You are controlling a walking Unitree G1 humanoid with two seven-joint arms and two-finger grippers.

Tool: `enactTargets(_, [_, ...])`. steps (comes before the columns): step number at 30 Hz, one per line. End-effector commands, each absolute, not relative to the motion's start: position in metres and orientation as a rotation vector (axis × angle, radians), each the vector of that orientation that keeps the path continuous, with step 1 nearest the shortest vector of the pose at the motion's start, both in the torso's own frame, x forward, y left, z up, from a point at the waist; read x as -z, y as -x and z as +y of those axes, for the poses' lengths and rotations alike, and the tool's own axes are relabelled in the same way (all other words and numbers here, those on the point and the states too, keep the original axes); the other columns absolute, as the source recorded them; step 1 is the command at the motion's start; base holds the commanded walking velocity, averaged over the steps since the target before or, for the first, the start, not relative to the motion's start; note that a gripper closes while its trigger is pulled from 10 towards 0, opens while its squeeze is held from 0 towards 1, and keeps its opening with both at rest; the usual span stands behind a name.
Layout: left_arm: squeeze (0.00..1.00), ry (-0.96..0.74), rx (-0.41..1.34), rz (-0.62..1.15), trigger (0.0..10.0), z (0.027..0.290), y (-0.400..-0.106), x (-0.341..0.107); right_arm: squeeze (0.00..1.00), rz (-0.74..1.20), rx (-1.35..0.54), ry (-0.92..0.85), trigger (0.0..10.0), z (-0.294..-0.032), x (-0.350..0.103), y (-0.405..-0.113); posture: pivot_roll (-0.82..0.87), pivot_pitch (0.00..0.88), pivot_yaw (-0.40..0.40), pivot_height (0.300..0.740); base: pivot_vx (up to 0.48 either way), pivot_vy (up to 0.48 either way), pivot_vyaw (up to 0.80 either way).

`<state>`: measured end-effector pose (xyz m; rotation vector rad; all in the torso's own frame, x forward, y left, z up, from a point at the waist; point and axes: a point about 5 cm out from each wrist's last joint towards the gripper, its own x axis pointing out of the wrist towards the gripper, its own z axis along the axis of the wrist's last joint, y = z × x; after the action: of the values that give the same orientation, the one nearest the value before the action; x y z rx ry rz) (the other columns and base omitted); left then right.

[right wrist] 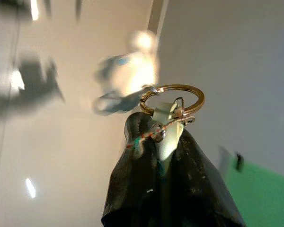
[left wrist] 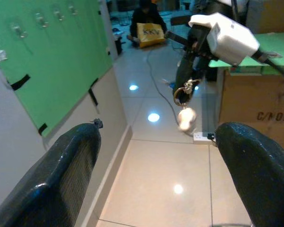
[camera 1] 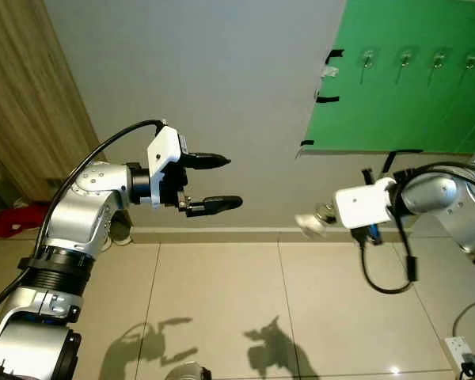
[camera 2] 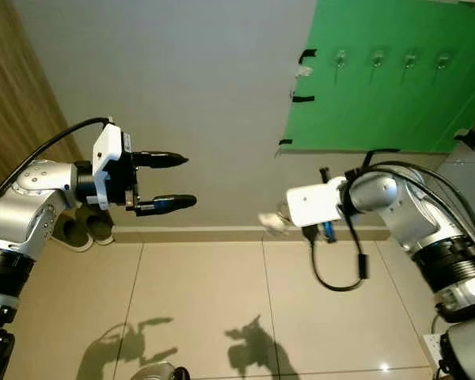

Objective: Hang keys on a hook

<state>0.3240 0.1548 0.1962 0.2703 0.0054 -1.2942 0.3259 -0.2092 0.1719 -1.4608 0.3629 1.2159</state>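
Observation:
A gold key ring (right wrist: pixel 173 100) with a blurred white charm (right wrist: pixel 132 71) is pinched between my right gripper's (right wrist: pixel 161 127) shut fingers. In the eye views that right gripper (camera 1: pixel 326 214) is held out at mid-height to the left of its arm, the charm (camera 1: pixel 309 225) swinging below it. Above and to its right, a green board (camera 1: pixel 404 95) on the grey wall carries a row of several small hooks (camera 1: pixel 367 57). My left gripper (camera 1: pixel 226 182) is raised on the left, open and empty, well apart from the keys (left wrist: pixel 182 93).
A wooden panel (camera 1: pixel 24 95) stands at the far left, with shoes (camera 2: pixel 83 229) at the wall's foot. A power strip (camera 1: pixel 463 352) lies on the tiled floor at lower right. A cardboard box (left wrist: pixel 255 109) and a seated person (left wrist: pixel 146 23) are behind my right arm.

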Motion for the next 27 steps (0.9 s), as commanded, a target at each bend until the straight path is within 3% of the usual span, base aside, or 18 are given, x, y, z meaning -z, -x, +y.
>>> enactTargets(1, [0.00, -0.284, 1.333, -0.005, 10.0, 0.147, -0.323, -0.198, 0.00, 0.351, -1.153, 1.745, 0.0, -0.219, -0.181, -0.335, -0.01, 0.000, 0.000, 0.740, 0.000, 0.000, 0.00])
enactTargets(5, [0.00, -0.282, 1.346, -0.001, 10.0, 0.145, -0.322, -0.196, 0.00, 0.347, -1.111, 1.855, 0.0, -0.224, -0.185, -0.341, -0.01, 0.000, -0.004, 0.740, 0.000, 0.000, 0.00])
enactTargets(10, [0.00, -0.264, 1.338, -0.021, 10.0, 0.139, -0.320, -0.192, 0.00, 0.181, -1.092, 1.857, 0.0, -0.207, -0.200, -0.351, -0.01, 0.000, -0.019, 0.740, 0.000, 0.000, 0.00])
enactTargets(14, [0.00, -0.188, 1.319, -0.055, 10.0, 0.121, -0.319, -0.186, 0.00, 0.101, -1.126, 1.600, 0.0, -0.189, -0.205, -0.354, -0.01, 0.000, -0.028, 0.740, 0.000, 0.000, 0.00])
enactTargets(19, [0.00, -0.143, 1.312, -0.069, 10.0, 0.110, -0.319, -0.183, 0.00, 0.063, -1.152, 1.425, 0.0, -0.179, -0.208, -0.356, -0.01, 0.000, -0.037, 0.740, 0.000, 0.000, 0.00])
enactTargets(27, [0.00, -0.141, 1.304, -0.053, 10.0, 0.113, -0.322, -0.182, 0.00, 0.054, -1.175, 1.323, 0.0, -0.179, -0.212, -0.356, -0.01, 0.000, -0.035, 0.740, 0.000, 0.000, 0.00])
